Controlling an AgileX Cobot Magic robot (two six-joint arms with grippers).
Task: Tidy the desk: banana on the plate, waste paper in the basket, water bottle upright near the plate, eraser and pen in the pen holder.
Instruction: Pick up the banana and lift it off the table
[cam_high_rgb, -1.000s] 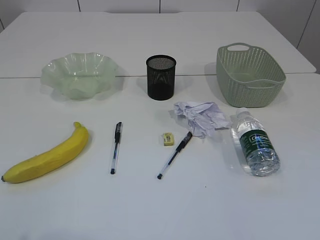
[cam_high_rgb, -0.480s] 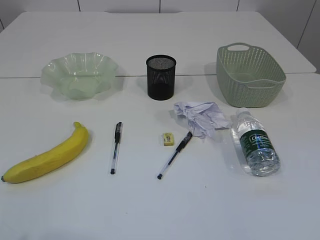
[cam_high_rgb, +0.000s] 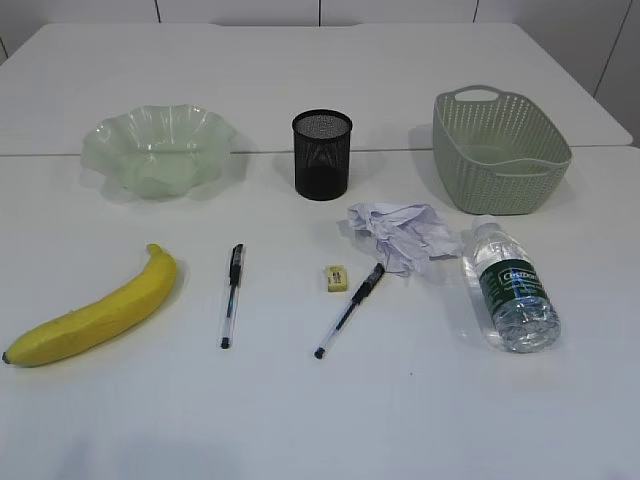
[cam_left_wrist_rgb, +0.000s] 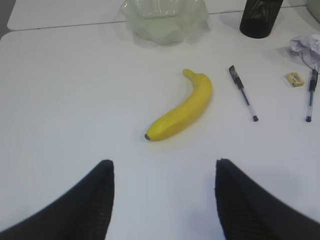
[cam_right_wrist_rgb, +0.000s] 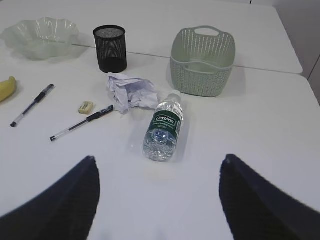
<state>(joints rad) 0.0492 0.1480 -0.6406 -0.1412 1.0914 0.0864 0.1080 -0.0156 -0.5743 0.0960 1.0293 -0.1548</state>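
From the exterior view, we are judging no step begun: the yellow banana (cam_high_rgb: 95, 314) is lying near the desk's (cam_high_rgb: 300, 420) left edge. At the left wrist, our left pincer (cam_left_wrist_rgb: 165, 200) is gaping wide over it. At the right wrist, our right pincer (cam_right_wrist_rgb: 160, 200) is gaping wide above the lying clear plastic water bottle (cam_right_wrist_rgb: 163, 132). Next, we are likely lowering onto the banana.

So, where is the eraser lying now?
In the exterior view the eraser lies on the table near the middle, between the two pens, just left of the right pen and below the pen holder.
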